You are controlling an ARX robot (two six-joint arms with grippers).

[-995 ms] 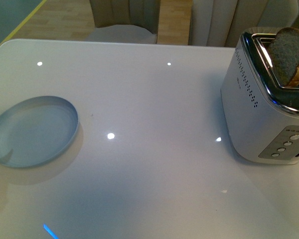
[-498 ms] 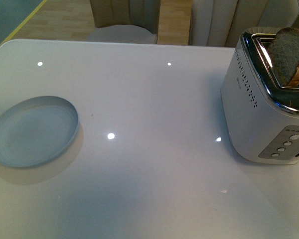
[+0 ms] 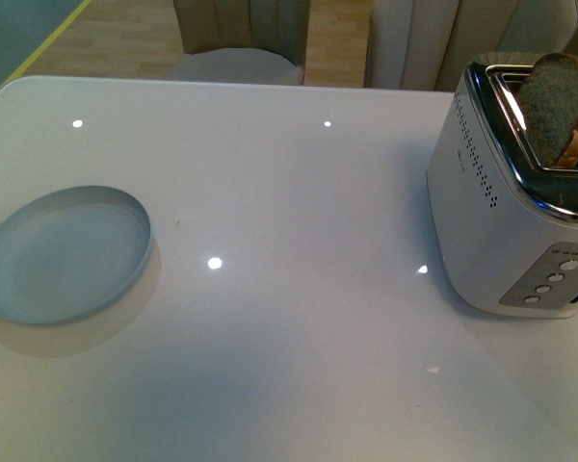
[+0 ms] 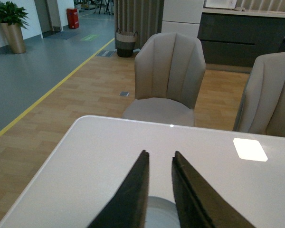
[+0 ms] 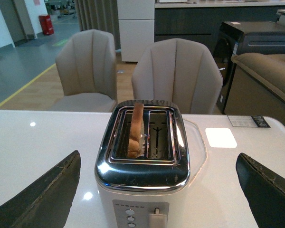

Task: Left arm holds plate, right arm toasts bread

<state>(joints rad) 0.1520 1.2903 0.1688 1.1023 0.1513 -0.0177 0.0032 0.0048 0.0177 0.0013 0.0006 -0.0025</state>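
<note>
Gone from the front view: dark left-edge gripper tip. Brown-crusted bread slice [image 3: 557, 104] upright in silver toaster [image 3: 506, 207] slot; pale blue-grey plate [image 3: 63, 253] bare, half hidden under narrow left gripper [image 4: 159, 159]; right gripper [image 5: 156, 166] wide.

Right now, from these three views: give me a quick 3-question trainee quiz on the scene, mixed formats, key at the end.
1. True or false: the bread lies on the plate.
2. Multiple choice: the toaster has two slots. The bread stands in
A. the slot nearer the plate
B. the slot farther from the plate
C. neither slot
3. Short answer: which gripper is wide open, the left gripper or the right gripper?

Key
1. False. The bread stands upright in the toaster; the plate has nothing on it.
2. A.
3. The right gripper: its fingers are spread to either side of the toaster. The left gripper's fingers are nearly together, holding nothing.
</note>
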